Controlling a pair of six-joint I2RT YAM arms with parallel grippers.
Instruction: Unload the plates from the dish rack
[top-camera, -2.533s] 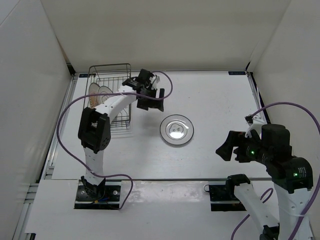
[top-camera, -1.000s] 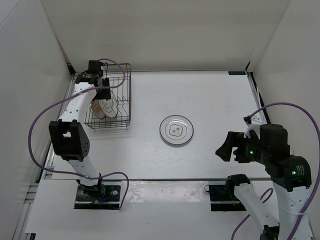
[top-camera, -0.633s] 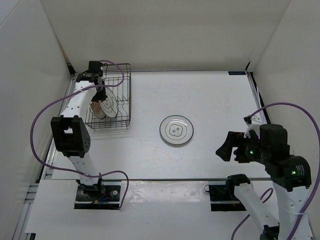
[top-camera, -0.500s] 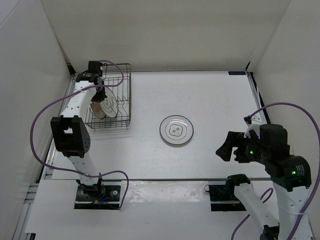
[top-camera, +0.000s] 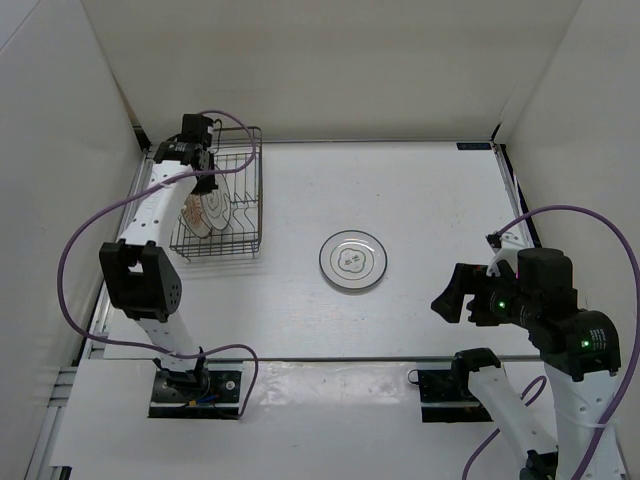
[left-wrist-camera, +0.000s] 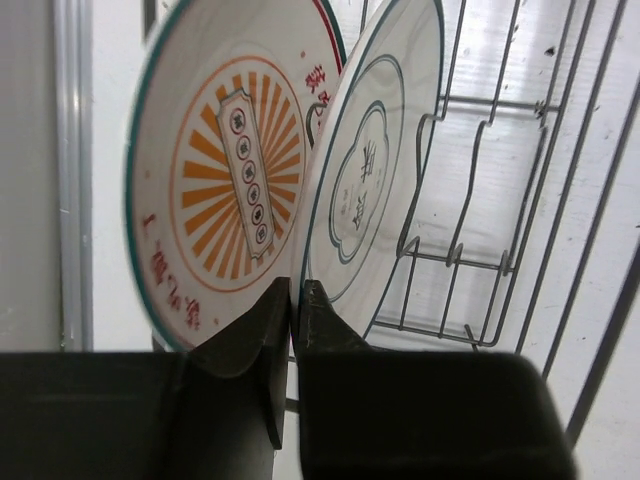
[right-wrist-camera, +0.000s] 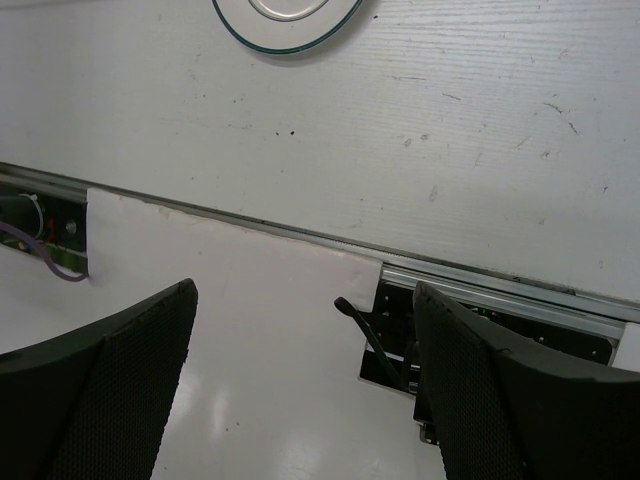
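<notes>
Over at the dish rack (top-camera: 258, 190), the left gripper (left-wrist-camera: 295, 300) has swung back from mid-table and now pinches narrowly on the rim of the teal-rimmed plate (left-wrist-camera: 365, 180), upright against the orange-patterned plate (left-wrist-camera: 215, 190). One unloaded plate (top-camera: 353, 259) lies on the table, so a second lift looks ready. The right gripper (right-wrist-camera: 305, 300) idles, spread wide.

Just past your left gripper's (left-wrist-camera: 295, 290) matt black plastic fingers (left-wrist-camera: 240, 400), the orange-patterned plate (left-wrist-camera: 215, 170) and teal-rimmed plate (left-wrist-camera: 370, 170) look glossy, glazed; the dish rack (left-wrist-camera: 470, 260) is thin, smooth dark metal wire
</notes>
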